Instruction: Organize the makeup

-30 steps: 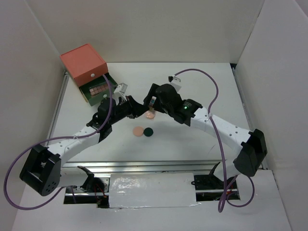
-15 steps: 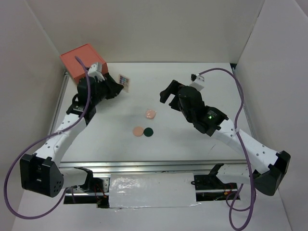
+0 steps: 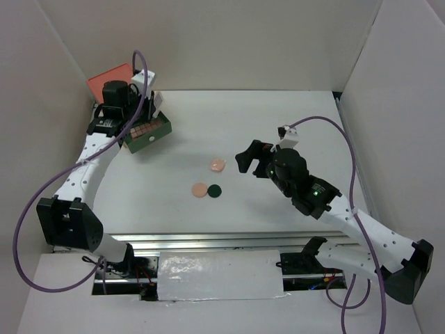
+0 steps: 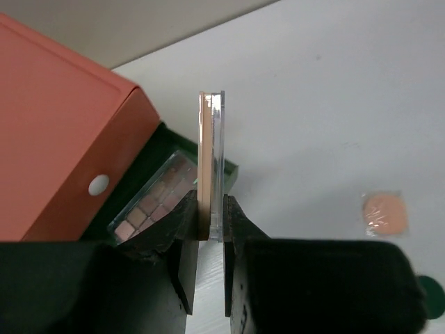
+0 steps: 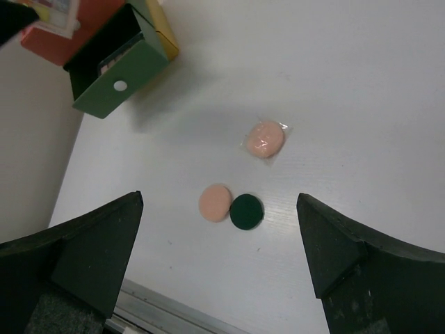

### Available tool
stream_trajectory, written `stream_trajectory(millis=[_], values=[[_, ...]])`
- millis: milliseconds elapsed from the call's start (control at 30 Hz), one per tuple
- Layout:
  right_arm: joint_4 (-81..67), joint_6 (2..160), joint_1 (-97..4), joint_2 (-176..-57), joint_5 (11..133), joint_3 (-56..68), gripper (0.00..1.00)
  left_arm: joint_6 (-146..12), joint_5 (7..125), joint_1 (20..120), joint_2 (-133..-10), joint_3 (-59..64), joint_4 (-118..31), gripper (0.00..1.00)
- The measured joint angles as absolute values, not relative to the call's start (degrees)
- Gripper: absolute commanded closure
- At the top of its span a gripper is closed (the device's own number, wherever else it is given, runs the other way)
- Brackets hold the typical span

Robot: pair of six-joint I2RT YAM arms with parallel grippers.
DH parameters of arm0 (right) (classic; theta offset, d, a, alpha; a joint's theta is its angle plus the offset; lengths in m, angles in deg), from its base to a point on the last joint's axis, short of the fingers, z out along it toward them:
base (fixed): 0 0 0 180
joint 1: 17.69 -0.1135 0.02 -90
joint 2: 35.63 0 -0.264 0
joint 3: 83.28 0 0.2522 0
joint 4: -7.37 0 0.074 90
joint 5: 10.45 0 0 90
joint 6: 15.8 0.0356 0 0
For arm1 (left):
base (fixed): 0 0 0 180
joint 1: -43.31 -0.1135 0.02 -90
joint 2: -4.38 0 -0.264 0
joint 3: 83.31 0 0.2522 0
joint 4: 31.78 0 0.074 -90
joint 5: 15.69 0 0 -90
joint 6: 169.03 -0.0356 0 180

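**Left claw** (image 4: 211,221): black fingers closed on the lower end of the square palette (image 4: 212,156). It is held upright over the open drawer.

**Square palette**: thin flat slab, seen edge-on from the left wrist. It has a clear glossy layer on one side and a peach-brown layer on the other. No lettering can be read on the edge.

**Drawer chest** (image 3: 111,75): boxy, with a matt red-orange top. It stands at the far left corner of the table (image 3: 292,125).

**Green drawer** (image 5: 115,87): pulled out, with a flat front and a small round white knob (image 5: 120,85). A yellow panel (image 5: 162,31) sits just behind it.

**Brown palette** (image 4: 154,200): rectangular, lying inside the green drawer. It has rows of small square pans in pink-brown tones under a shiny clear lid.

**Pink disc** (image 3: 218,165): round, sealed in a crinkled clear wrapper. It lies near the middle of the table, apart from the other two discs. Any print is too small to read.

**Peach disc** (image 3: 200,189): round, matt and plain, nearer the arms than the pink disc.

**Dark-green disc** (image 3: 215,189): round and matt, touching the right side of the peach disc.

**Right claw** (image 3: 245,158): black fingers spread wide and holding nothing. It hangs above the table to the right of the pink disc.

**Table**: white, smooth, with a faint grain.
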State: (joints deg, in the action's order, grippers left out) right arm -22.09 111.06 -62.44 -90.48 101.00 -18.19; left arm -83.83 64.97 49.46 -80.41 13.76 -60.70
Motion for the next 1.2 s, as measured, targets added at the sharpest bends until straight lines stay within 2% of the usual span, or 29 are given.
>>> stream_trajectory(millis=[200,400,500,533,700,867,900,933,967,1200], values=[[-19.7,109.2,-62.4,-87.5,99.2,-20.5,0.0,-91.8,65.4,46.5,-79.3,5.4,-58.2,1.0],[-18.9,108.5,-62.4,-86.3,97.7,-21.6,0.0,-92.6,62.3,43.4,-82.0,4.8,-55.5,1.0],[-18.8,108.0,-62.4,-86.1,97.7,-21.9,0.0,-92.6,61.7,42.6,-84.3,4.0,-54.0,0.92],[-18.8,107.9,-62.4,-86.1,97.7,-22.0,0.0,-92.5,61.6,42.4,-84.8,3.4,-53.9,0.86],[-18.7,107.7,-62.4,-86.1,97.6,-22.1,0.0,-92.2,60.7,41.1,-85.6,0.6,-53.4,0.79],[-18.7,107.7,-62.4,-86.1,97.5,-22.1,0.0,-90.3,57.4,38.6,-86.2,0.5,-51.2,0.67],[-18.7,107.7,-62.4,-86.1,97.5,-22.1,0.0,-89.9,57.0,38.2,-86.5,0.5,-50.8,0.64],[-18.7,107.7,-62.4,-86.1,97.5,-22.1,0.0,-89.4,56.7,37.8,-87.0,0.6,-50.6,0.55],[-18.7,107.7,-62.4,-86.1,97.5,-22.1,0.0,-89.1,56.5,37.7,-87.3,0.6,-50.4,0.53],[-18.2,107.5,-62.4,-86.9,97.4,-22.1,0.0,-86.3,54.4,36.8,-89.2,0.6,-50.1,0.48]])
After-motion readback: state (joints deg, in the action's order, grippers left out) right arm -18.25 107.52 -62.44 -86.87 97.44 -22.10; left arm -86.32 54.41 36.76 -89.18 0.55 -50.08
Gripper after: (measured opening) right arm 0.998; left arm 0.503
